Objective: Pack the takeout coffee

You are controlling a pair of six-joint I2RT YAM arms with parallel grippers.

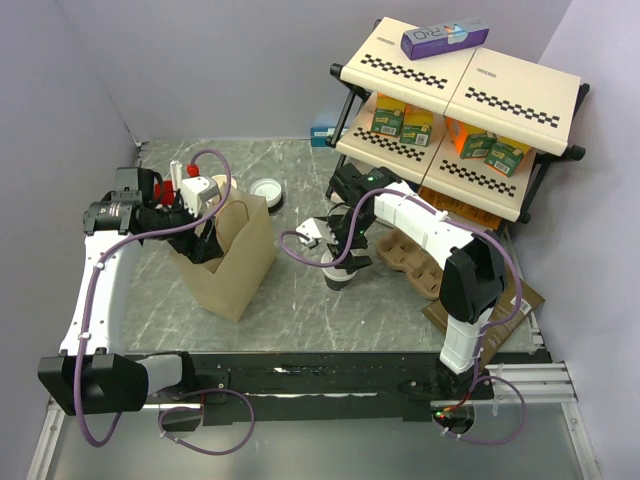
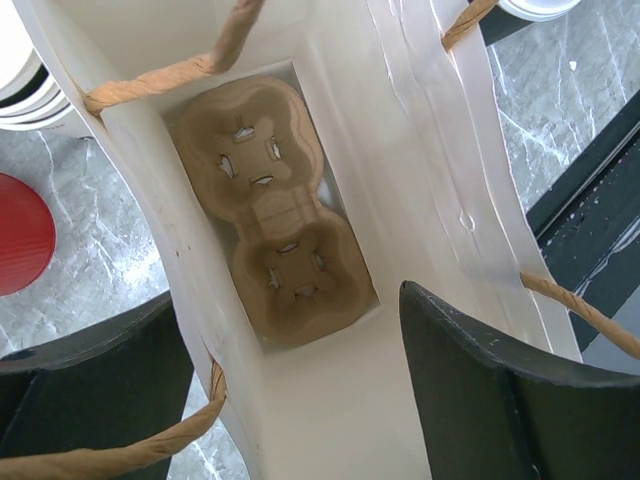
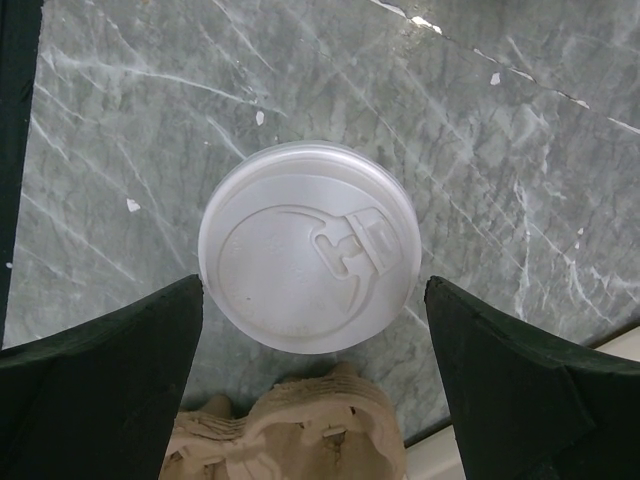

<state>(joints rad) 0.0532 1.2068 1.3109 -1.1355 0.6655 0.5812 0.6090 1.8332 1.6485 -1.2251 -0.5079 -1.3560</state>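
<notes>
Two arms split the work in the top external view. The left gripper (image 1: 200,235) sits at the mouth of the brown paper bag (image 1: 235,268), which stands upright on the worktop (image 1: 300,185). The right gripper (image 1: 340,250) hangs directly over the takeout coffee (image 1: 338,280), which stands on the marble just right of the bag, near a cardboard tray (image 1: 405,258). The step in hand, I judge, is picking up the cup.

From the left wrist, the jaws are wide and released, one finger outside the bag's wall and one inside, pinching nothing. A two-cup carrier (image 2: 270,210) lies flat on the bag's floor with nothing in either well. The mouth looks wide enough for a cup, though the twisted handles (image 2: 160,80) cross near the opening and could snag a descent.

From the right wrist, the white lid (image 3: 308,262) sits well centred between the open fingers, which flank it and grasp nothing. To do this well, the gripper should drop straight down until the pads face the dark body below the lid's rim, since a squeeze on the lid itself could pop it off. A gentle closure suits a paper wall that will likely buckle under force. After that, a level lift clear of the bag's rim and handles, then a straight lowering into one well, seems the safest route.
</notes>
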